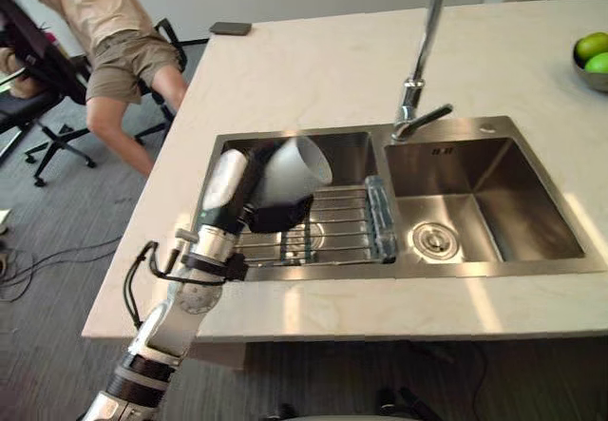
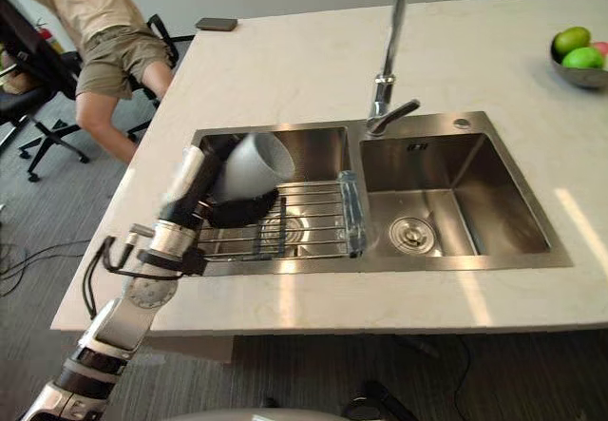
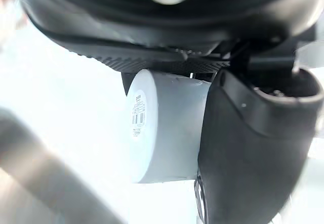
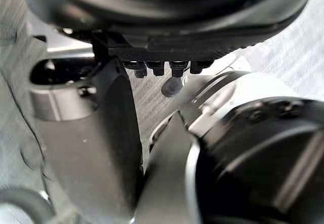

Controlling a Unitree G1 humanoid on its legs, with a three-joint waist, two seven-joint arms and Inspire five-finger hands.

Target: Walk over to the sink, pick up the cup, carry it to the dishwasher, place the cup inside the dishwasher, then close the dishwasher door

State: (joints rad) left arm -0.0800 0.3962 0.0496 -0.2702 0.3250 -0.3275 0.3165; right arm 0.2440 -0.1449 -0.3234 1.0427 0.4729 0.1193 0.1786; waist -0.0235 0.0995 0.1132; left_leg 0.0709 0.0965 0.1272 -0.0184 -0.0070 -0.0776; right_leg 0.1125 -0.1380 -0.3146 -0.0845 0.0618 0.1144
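While the cup (image 1: pixel 296 166) hangs clear above the left basin of the sink (image 1: pixel 494 126), the first part of the job looks done: the robot is at the sink and the cup is up off the rack (image 1: pixel 342 226). The left hand (image 1: pixel 245 198) has it, fingers and thumb curled round the white wall. The wrist view confirms it, with the thumb pressed along the cup's side and the base facing the camera. What's left, by my reading, is the carry to the dishwasher, setting the cup inside, and closing the door. So roughly the opening third is in the bag!

Now the pose. The left arm comes up from the lower left, over the front edge of the tabletop (image 1: pixel 313 69), forearm angled up and in toward the basin. The hand holds the cup tilted, mouth up and toward the faucet (image 1: pixel 425 50), base toward the wrist. The rack's grey end bar lies just beside the divider, near the cup but apart from it.

As for the right hand (image 4: pixel 91 133), its wrist view shows it down over the floor, and it's fully open.
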